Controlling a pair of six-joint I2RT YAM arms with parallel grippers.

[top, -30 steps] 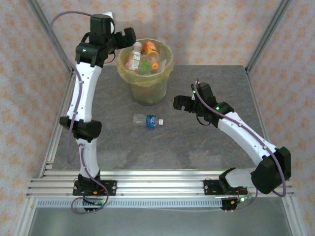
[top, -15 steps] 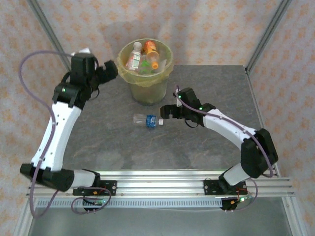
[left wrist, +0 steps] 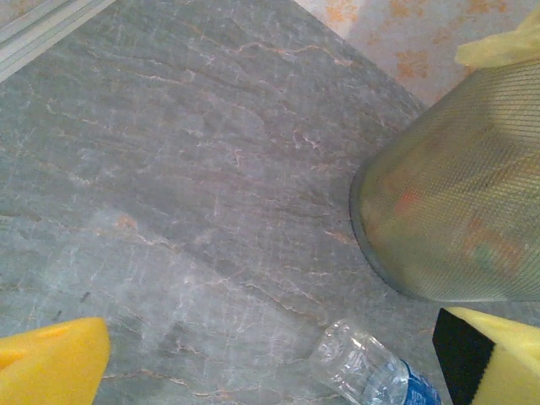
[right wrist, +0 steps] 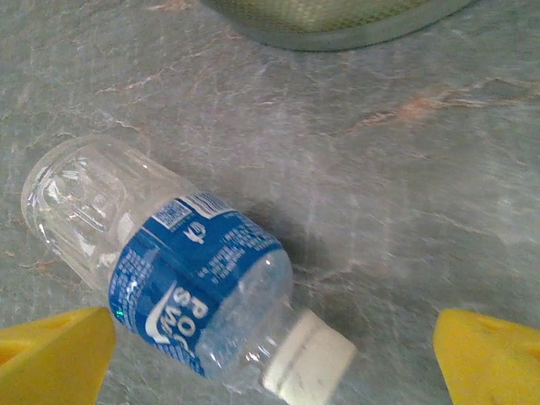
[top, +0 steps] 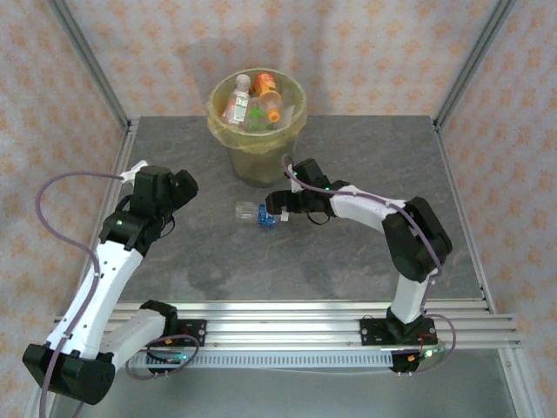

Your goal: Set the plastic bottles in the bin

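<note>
The one plastic bottle [right wrist: 181, 278] left on the desk [top: 348, 261] lies on its side just before the bin [top: 261, 161]. It sits between the fingers of the right claw [top: 280, 212], which is wide open and empty, with its long axis slanted across that gap. The left claw [top: 181, 190], also open and empty, is farther off; the blue label shows white letters "POC" over "SW".

Top camera: fixed high behind the table's [top: 348, 261] near edge, tilted down and forward, far enough back to take in the whole table, with the bin [top: 258, 165] by the far edge and the bottle [top: 249, 211] mid-table. Left wrist camera: over the table's left side, angled down toward the far right, fairly near, with the bin [left wrist: 456, 211] wall at right and the bottle [left wrist: 359, 367] at its bottom edge. Right wrist camera: very close, almost straight down on the bottle [right wrist: 181, 287], with the bin [right wrist: 337, 21] foot along its top edge; all three share the bottle and the bin's base.
</note>
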